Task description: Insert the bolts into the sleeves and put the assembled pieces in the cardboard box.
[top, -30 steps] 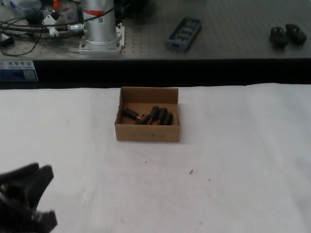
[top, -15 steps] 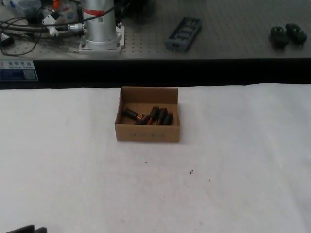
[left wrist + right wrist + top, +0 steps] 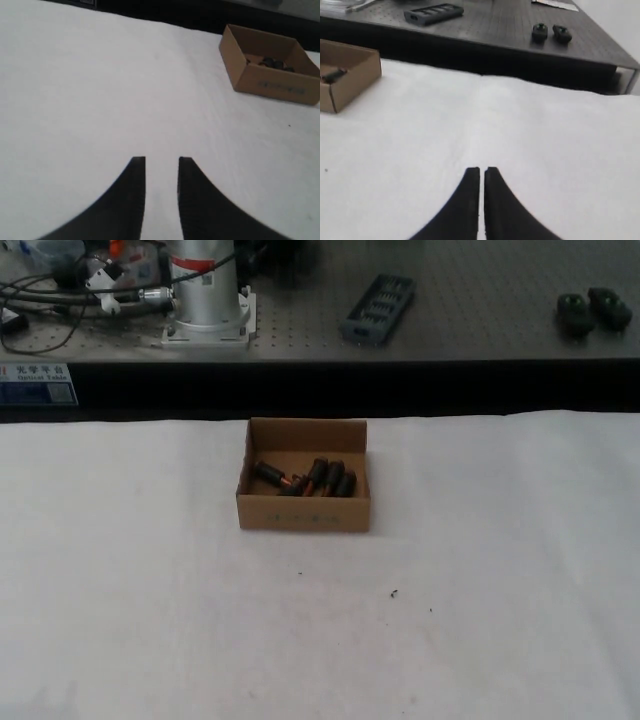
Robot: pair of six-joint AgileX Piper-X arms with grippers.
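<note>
The high view looks forward and down from well back, with the box (image 3: 303,515) mid-frame on the cloth (image 3: 480,640) and the bench (image 3: 480,310) beyond it. The left wrist view sits low over the cloth and faces along the left gripper (image 3: 161,159) toward the box, well apart. The right wrist view, equally low, faces past the right gripper (image 3: 482,170) toward the bench beyond the box. All three share box and cloth.
</note>
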